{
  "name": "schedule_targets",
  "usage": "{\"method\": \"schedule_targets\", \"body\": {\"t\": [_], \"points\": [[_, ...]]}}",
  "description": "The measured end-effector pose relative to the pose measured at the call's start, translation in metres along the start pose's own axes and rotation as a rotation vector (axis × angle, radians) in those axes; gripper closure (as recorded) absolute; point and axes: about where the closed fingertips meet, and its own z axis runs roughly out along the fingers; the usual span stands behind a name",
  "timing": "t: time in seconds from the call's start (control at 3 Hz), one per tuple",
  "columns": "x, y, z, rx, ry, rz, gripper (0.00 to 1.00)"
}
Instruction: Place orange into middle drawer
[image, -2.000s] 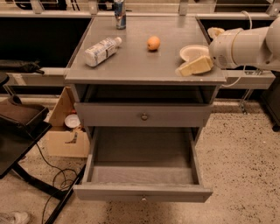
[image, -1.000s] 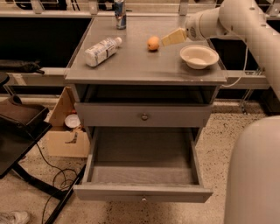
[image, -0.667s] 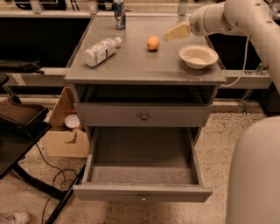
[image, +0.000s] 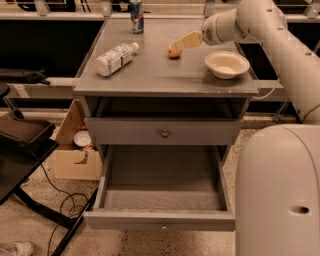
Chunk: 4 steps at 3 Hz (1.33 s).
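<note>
The orange (image: 172, 52) sits on the grey cabinet top (image: 150, 75), toward the back centre. My gripper (image: 177, 45) reaches in from the right on the white arm (image: 260, 25). Its cream tip lies right at the orange's upper right side and covers part of it. The middle drawer (image: 160, 219) is the lower knobbed one. It is pulled wide open toward the camera and its inside is bare. The matching grey drawer above it (image: 164, 133) is closed.
A cream bowl (image: 226, 64) stands right of the orange. A plastic bottle (image: 116, 58) lies on the left of the top and a can (image: 136, 9) stands at the back. A cardboard box (image: 75, 150) and cables lie on the floor at left. My white body (image: 280, 190) fills the lower right.
The gripper has moved from beside the bowl to the back of the top, then left and down toward the orange. The orange, bowl and drawers have not moved.
</note>
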Motion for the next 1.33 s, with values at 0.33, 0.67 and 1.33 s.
{"method": "schedule_targets", "body": {"t": [0.33, 0.67, 1.33], "points": [[0.006, 0.001, 0.026, -0.019, 0.03, 0.06, 0.0], [0.02, -0.01, 0.05, -0.004, 0.056, 0.108, 0.0], [0.036, -0.016, 0.078, -0.015, 0.053, 0.144, 0.0]]}}
